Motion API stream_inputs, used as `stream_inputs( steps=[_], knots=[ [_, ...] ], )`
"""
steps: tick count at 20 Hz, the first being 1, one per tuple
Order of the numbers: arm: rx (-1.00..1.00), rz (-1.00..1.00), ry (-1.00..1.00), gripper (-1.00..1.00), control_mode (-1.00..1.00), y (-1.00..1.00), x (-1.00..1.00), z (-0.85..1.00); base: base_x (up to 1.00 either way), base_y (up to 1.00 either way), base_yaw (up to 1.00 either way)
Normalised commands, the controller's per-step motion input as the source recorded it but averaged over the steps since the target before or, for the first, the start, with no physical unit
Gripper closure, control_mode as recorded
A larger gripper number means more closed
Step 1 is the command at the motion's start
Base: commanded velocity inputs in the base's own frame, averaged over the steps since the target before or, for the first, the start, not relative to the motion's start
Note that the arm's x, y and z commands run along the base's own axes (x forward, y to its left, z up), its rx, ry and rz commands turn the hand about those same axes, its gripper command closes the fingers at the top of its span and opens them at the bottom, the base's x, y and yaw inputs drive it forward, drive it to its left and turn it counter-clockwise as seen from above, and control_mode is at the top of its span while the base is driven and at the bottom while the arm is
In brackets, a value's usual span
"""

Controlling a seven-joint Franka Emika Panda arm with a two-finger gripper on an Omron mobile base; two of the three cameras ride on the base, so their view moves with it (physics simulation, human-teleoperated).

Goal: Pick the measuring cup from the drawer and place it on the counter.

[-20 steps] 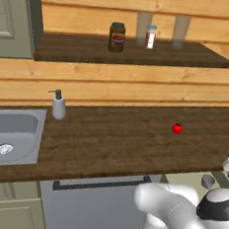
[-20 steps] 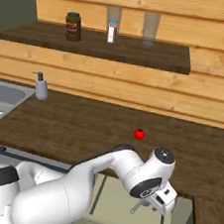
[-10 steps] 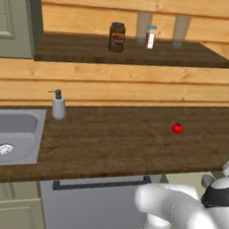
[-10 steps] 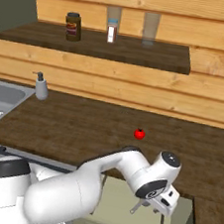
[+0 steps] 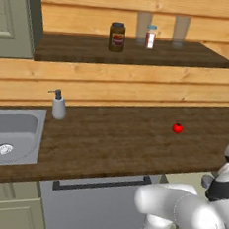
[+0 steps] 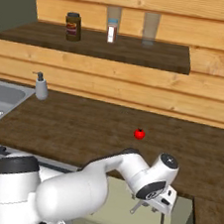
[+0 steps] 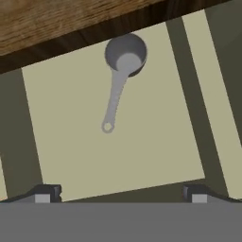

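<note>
The white arm has swung rightward; its two-finger gripper [image 7: 120, 191] now hangs wide open over the pale beige drawer [image 7: 156, 156]. The small grey metal measuring cup [image 7: 124, 59] lies untouched at the drawer's far end, ready for descent.

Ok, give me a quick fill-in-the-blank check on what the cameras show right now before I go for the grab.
1. The small grey metal measuring cup lies inside the pale beige drawer, its bowl nearest the dark ____ edge.
2. The gripper hangs above the cup with its jaws ____.
3. The little red tomato sits on the ____.

Missing words: counter; open; counter
</note>
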Motion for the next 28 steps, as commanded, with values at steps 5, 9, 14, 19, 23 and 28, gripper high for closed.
stream_inputs(
  steps=[5, 9, 14, 19, 23, 28],
  knots=[
    [0.02, 0.01, 0.0, -1.0, -1.0, 0.01, 0.21, -0.27, 0.0, 0.0, 0.0],
    [0.04, 0.0, -0.06, -1.0, -1.0, 0.0, 0.13, -0.39, 0.0, 0.0, 0.0],
    [0.03, 0.0, -0.02, -1.0, -1.0, 0.0, 0.09, -0.24, 0.0, 0.0, 0.0],
    [0.01, 0.0, -0.05, -1.0, -1.0, 0.0, 0.0, -0.13, 0.0, 0.0, 0.0],
    [0.01, 0.0, -0.05, -1.0, -1.0, 0.0, 0.1, -0.14, 0.0, 0.0, 0.0],
    [0.01, 0.0, -0.05, -1.0, -1.0, 0.0, 0.11, -0.14, 0.0, 0.0, 0.0]
  ],
)
